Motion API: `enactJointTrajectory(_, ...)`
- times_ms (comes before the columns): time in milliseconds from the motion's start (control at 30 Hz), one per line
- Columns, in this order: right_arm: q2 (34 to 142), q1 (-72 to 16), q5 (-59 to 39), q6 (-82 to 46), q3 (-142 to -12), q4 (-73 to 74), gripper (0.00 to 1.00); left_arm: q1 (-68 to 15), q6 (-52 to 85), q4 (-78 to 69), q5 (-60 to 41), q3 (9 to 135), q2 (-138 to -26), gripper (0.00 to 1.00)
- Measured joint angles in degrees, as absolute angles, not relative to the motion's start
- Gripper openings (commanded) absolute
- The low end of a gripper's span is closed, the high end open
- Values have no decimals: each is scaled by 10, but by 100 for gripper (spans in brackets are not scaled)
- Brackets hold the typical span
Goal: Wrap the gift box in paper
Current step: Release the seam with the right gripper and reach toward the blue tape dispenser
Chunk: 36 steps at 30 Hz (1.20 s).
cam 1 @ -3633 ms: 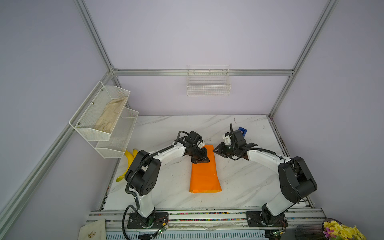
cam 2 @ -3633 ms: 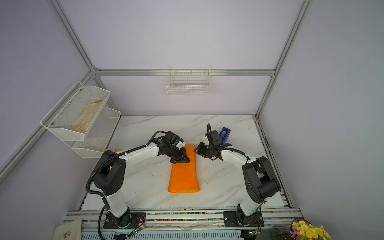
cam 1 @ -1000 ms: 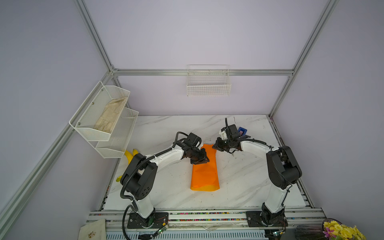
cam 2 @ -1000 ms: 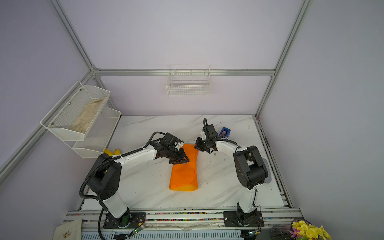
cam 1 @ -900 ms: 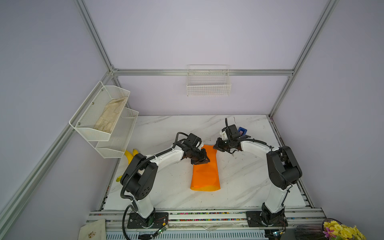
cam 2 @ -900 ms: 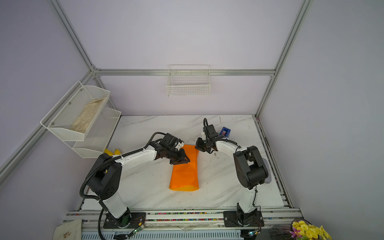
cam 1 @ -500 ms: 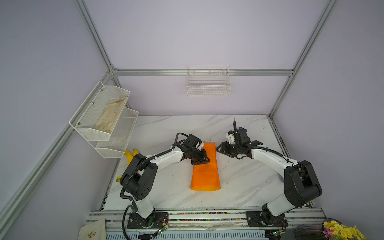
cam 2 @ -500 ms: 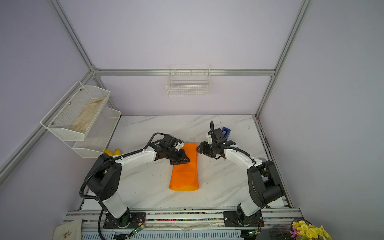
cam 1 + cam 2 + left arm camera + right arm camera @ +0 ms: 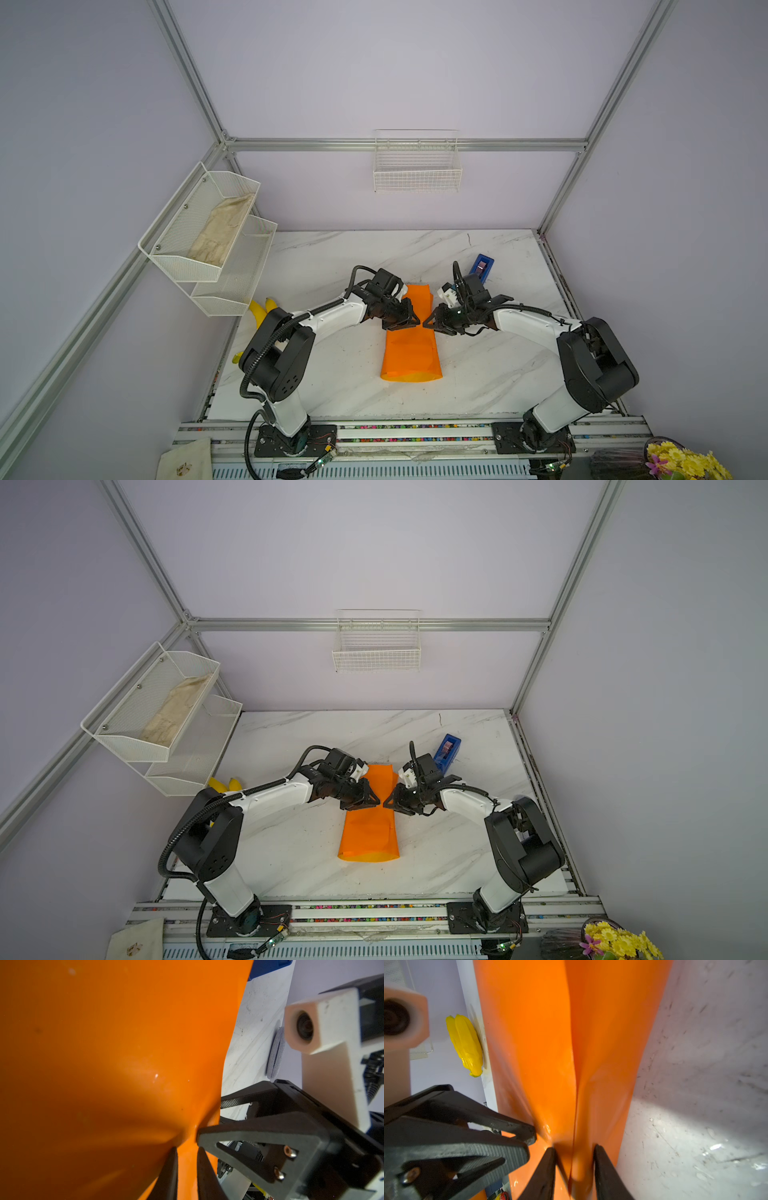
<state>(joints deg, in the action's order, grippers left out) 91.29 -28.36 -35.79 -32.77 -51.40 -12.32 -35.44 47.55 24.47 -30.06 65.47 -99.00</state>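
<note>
Right claw (image 9: 429, 323) has swung away from the blue tape dispenser (image 9: 481, 268) and now meets the left claw (image 9: 412, 322) tip to tip over the folded orange paper (image 9: 411, 353), which lies lengthwise in the middle of the bench (image 9: 332, 257). Left claw rests its fingertips slightly apart on the paper. Right claw's fingers (image 9: 545, 1172) stand apart, astride a paper fold.

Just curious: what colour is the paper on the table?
The paper is plain orange, clearest in a top view.
</note>
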Motion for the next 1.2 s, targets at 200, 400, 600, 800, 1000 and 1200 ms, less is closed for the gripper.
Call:
enactJointTrajectory(200,913,-284,-357,-327,-515,-124,31,-359,474,301,-283,655,-967,18)
enactJointTrajectory(400,913,-284,-356,-328,-516,-126,36,-360,471,311,-280,655,-967,15)
enactJointTrajectory(600,910,-282,-312,-329,-542,-154,42,-360,469,309,-281,653,-969,15)
enactJointTrajectory(800,884,-199,-284,-326,-591,-166,42,-357,469,304,-288,652,-972,15)
enactJointTrajectory(1000,893,-84,-299,-310,-646,-152,42,-357,469,293,-299,652,-978,15)
enactJointTrajectory(1200,962,24,-361,-311,-666,-119,51,-357,469,289,-301,650,-978,15)
